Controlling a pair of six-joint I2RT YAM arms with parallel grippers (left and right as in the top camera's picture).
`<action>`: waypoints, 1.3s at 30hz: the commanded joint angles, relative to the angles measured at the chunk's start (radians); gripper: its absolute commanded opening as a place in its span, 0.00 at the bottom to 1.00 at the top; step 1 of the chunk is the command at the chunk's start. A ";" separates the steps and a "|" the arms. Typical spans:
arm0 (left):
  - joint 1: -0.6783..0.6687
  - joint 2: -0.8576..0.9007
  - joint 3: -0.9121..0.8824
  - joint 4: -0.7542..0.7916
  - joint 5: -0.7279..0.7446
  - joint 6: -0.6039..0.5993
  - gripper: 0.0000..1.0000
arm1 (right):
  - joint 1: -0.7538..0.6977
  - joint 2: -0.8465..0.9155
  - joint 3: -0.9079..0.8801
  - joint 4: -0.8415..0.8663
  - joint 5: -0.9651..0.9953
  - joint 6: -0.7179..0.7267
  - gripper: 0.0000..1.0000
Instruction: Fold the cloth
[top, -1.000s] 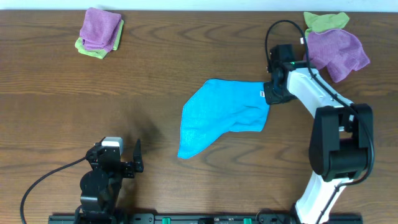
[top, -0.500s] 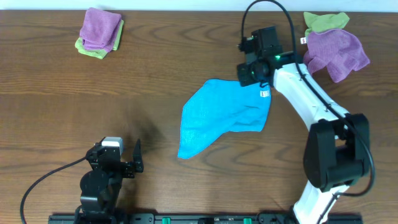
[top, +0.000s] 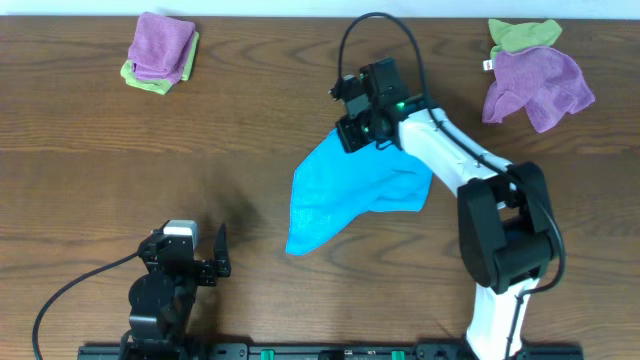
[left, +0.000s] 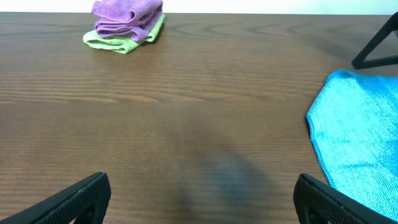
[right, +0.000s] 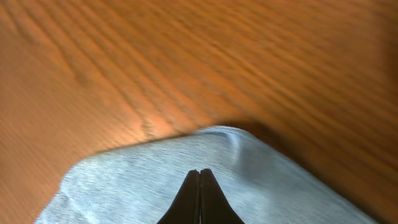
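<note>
The cloth (top: 350, 195), bright sky-blue, lies rumpled and out of square near the middle of the wooden table (top: 90, 170), one narrow tail trailing toward my near-left side. My right gripper (top: 350, 132) is shut and empty above the cloth near its far corner, fingertips pressed together with no gap. My left gripper (left: 208, 202) hangs low over the wood, well left of the cloth, spread wide and holding nothing. Far left, a folded purple cloth (top: 160, 42) sits on a light green cloth (top: 142, 82); far right lie a crumpled purple cloth (top: 540, 85) and a crumpled green cloth (top: 520, 35)
</note>
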 joint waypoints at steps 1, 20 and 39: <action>-0.004 -0.006 -0.020 -0.003 0.003 0.006 0.95 | 0.026 0.018 0.010 -0.017 0.056 -0.016 0.01; -0.004 -0.006 -0.020 -0.003 0.003 0.006 0.95 | 0.017 0.160 0.011 -0.055 0.111 0.009 0.01; -0.004 -0.006 -0.020 -0.003 0.003 0.006 0.95 | 0.032 0.472 0.416 0.145 0.061 0.142 0.01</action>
